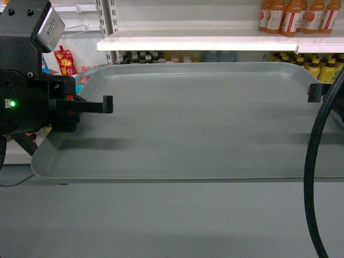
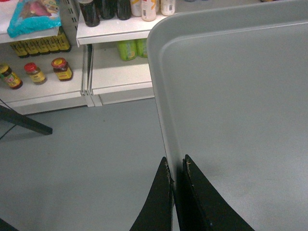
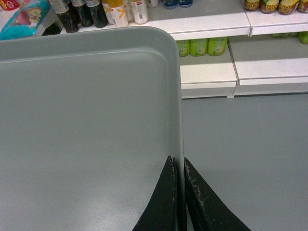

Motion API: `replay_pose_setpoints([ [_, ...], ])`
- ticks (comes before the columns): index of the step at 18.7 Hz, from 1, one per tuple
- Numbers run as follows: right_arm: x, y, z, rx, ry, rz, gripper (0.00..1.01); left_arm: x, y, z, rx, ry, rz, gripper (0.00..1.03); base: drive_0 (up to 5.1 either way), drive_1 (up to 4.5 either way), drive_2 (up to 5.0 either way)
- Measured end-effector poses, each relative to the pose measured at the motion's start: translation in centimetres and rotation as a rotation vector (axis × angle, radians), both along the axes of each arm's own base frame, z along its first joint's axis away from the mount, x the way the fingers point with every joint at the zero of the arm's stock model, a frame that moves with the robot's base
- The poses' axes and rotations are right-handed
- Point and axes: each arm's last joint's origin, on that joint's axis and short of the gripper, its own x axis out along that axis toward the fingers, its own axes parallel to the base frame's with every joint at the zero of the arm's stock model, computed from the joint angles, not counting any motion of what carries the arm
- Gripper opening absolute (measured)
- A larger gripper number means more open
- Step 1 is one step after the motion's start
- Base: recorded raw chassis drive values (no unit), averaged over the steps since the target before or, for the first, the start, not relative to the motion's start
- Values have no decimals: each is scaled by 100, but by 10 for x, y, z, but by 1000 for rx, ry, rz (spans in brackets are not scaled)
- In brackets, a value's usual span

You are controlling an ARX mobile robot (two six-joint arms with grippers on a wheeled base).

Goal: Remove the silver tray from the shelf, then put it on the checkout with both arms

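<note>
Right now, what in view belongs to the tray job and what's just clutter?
Job:
silver tray, held over the grey floor
left gripper, shut on its left rim
right gripper, shut on its right rim
shelf

Clutter:
orange drink bottles
red-lidded jars
green bottles

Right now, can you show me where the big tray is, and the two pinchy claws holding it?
silver tray (image 1: 204,123), head view, bare middle of its floor.
left gripper (image 2: 176,168), left wrist view, fingertips clamping the rim.
right gripper (image 3: 178,166), right wrist view, fingertips clamping the rim.
</note>
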Motion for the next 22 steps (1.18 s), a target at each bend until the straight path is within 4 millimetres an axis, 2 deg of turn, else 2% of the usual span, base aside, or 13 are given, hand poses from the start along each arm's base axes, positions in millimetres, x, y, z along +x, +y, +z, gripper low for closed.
replay_pose_setpoints([
  [22, 0, 0, 1, 0, -8, 0, 3, 0, 0, 0, 0, -3, 2, 4, 7, -410, 423],
])
